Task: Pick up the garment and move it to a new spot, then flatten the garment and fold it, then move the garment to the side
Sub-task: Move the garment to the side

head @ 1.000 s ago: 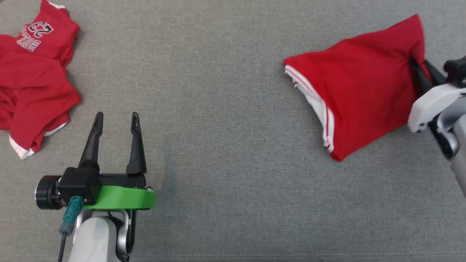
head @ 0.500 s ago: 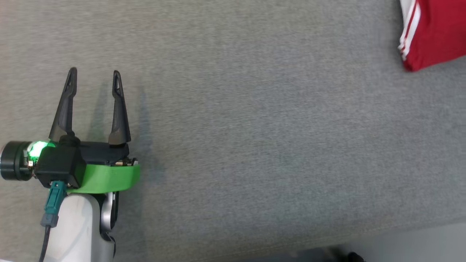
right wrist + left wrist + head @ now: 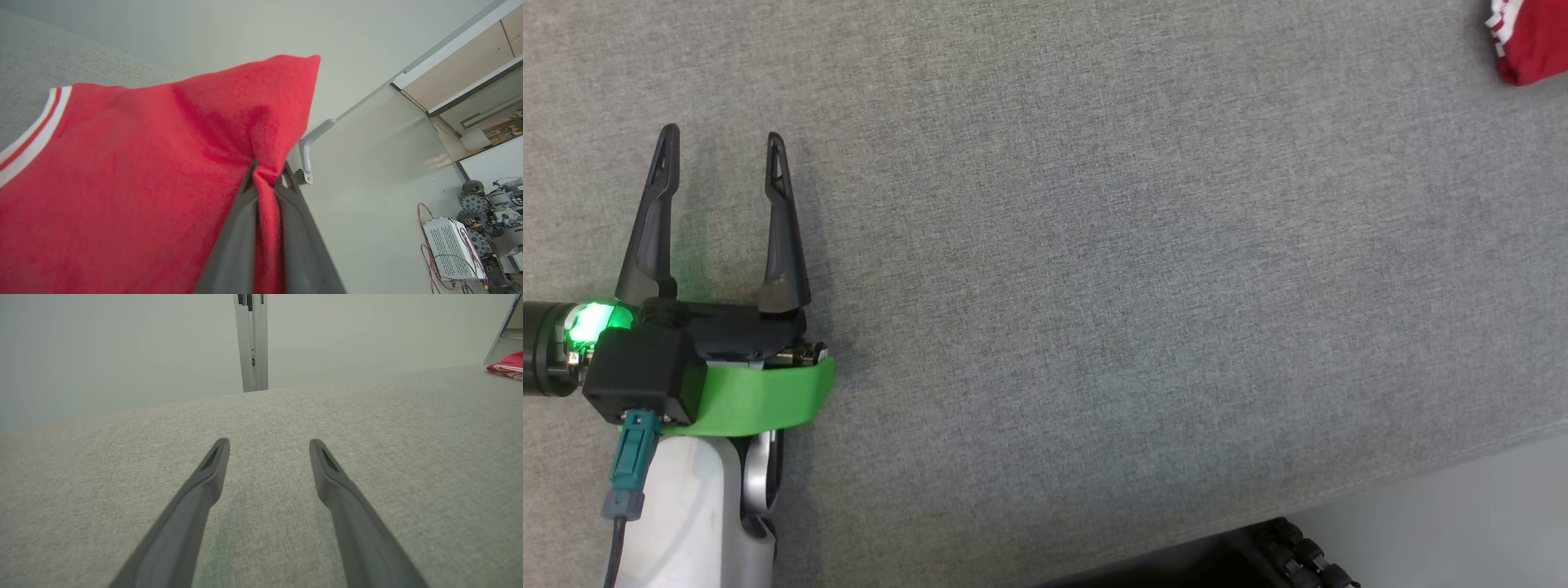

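The garment is a folded red shirt with white-and-red striped trim. A corner of the garment (image 3: pixel 1527 49) shows at the top right of the head view, and a small piece of the garment (image 3: pixel 508 367) lies at the far right of the left wrist view. In the right wrist view the garment (image 3: pixel 122 175) spreads across the left side, and my right gripper (image 3: pixel 267 173) is shut on a pinched fold of it. My left gripper (image 3: pixel 721 147) stands open over bare grey cloth at the left, far from the garment; the same left gripper (image 3: pixel 269 443) holds nothing.
The grey fabric tabletop (image 3: pixel 1094 286) ends at a front edge (image 3: pixel 1339 490) at the lower right, with pale floor and a dark wheeled base (image 3: pixel 1298 555) beyond. A metal post (image 3: pixel 251 343) stands behind the table. Equipment and cables (image 3: pixel 453 245) sit off to the right.
The head camera has swung, so the whole picture shifted. The folded garment in the right gripper has gone toward the upper right corner. The left gripper stays open.
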